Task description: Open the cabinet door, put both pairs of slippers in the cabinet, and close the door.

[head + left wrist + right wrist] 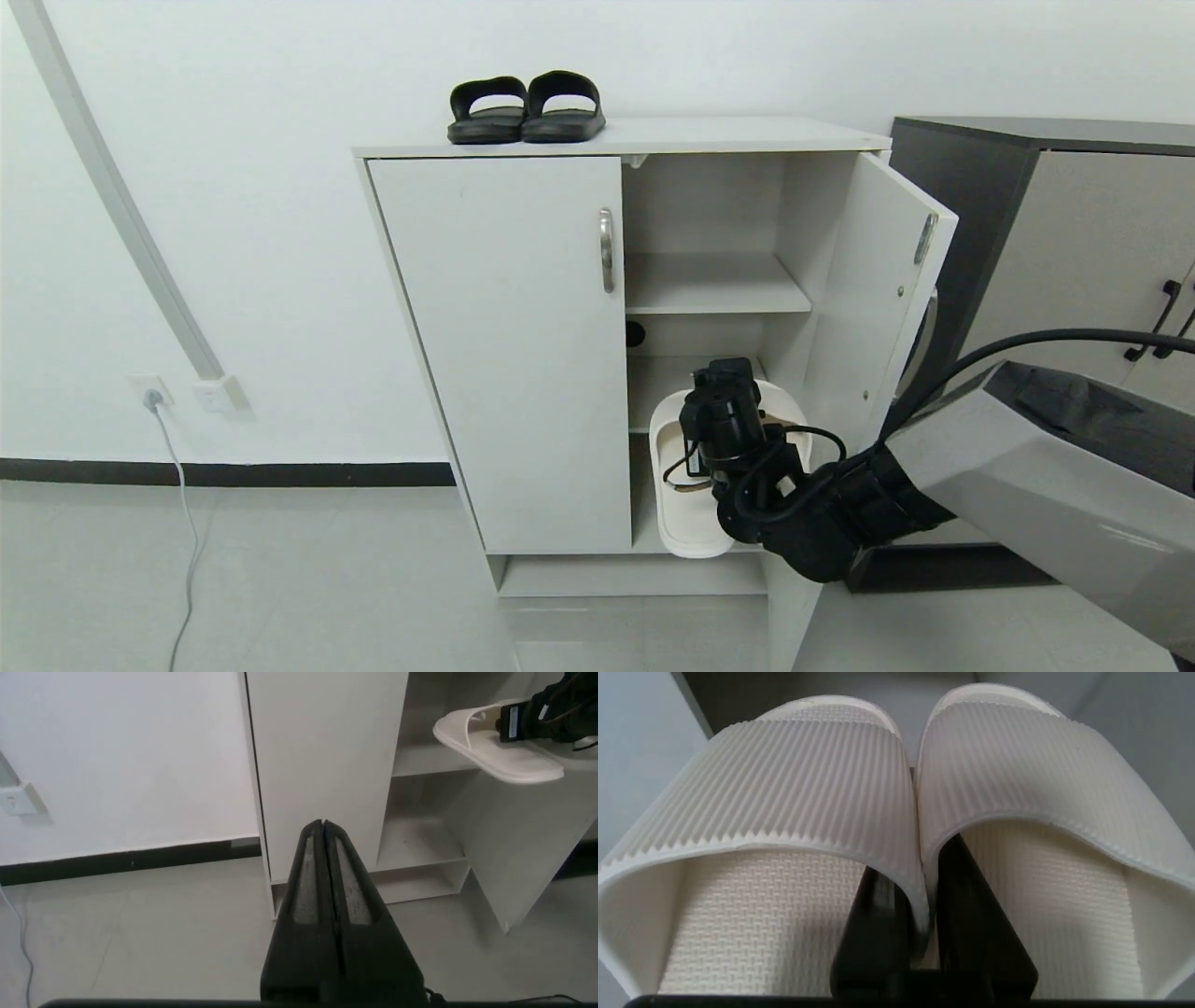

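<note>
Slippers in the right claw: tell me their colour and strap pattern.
Cream-white slippers, finely ribbed straps; best in right wrist view.

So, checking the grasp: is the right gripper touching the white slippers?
Touching. The right wrist view shows the right gripper pinching the adjoining strap edges of the white slippers between its fingers.

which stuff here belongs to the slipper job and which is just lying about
Job: white two-door cabinet; pair of cream ribbed slippers in right pincer; pair of black slide slippers on top.
Lying about: grey side cabinet; white wall socket with cable.
</note>
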